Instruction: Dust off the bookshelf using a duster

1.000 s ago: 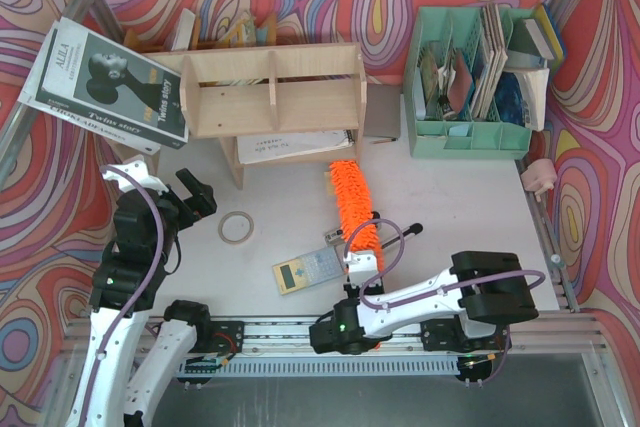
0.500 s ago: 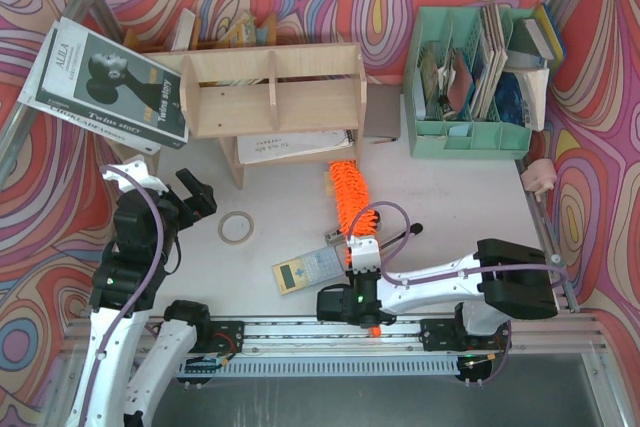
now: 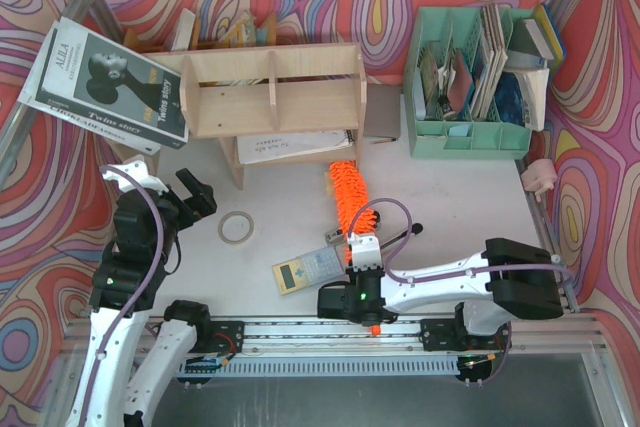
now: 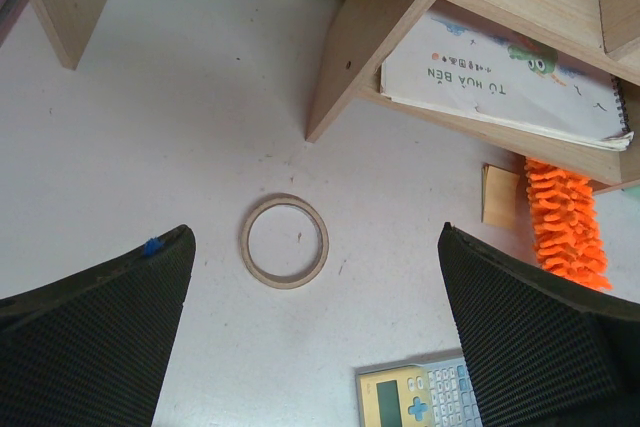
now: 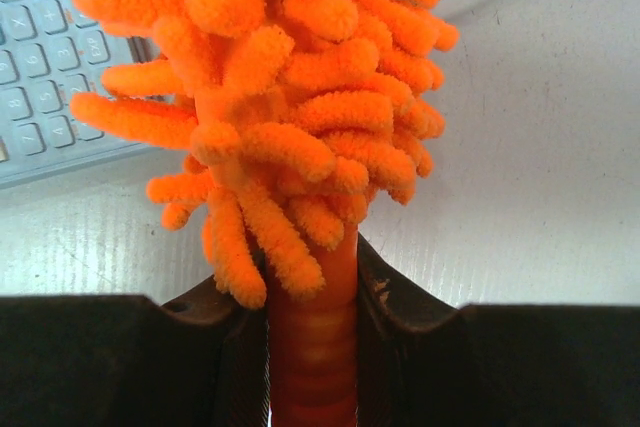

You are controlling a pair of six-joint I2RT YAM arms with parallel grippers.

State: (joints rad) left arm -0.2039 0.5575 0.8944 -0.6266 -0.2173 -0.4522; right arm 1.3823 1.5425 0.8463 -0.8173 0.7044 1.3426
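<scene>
At the near edge of the table (image 3: 470, 207), the right gripper (image 3: 361, 259) is clamped on the duster (image 3: 349, 192). In the right wrist view, both black fingers (image 5: 400, 292) press the thin orange handle just below the fluffy brush (image 5: 280, 97). The handle's butt sticks out past the wrist toward 6 o'clock, over the mounting rail. From the grip the brush runs toward 12 o'clock, tilted slightly toward 11.

A yellow-and-grey calculator (image 3: 308, 270) lies on the table just beside the gripper at 9 o'clock. Its keys show behind the fluff in the right wrist view. A ring of tape (image 3: 236, 227) lies flat farther toward 10 o'clock.

The left gripper (image 3: 195, 193) hangs above the table at 9 o'clock from the ring. Its jaws are spread wide and hold nothing. In its own view, the ring (image 4: 284, 241) lies between the two fingers.

The brush's far tip reaches the front right corner of the bookshelf (image 3: 270, 87). Whether it touches the wood cannot be told. A spiral notebook (image 3: 295, 144) lies on the bottom tier.

A magazine (image 3: 105, 82) leans at the shelf's 9 o'clock side. A mint-green file organiser (image 3: 470, 132) stands at its 3 o'clock side.
</scene>
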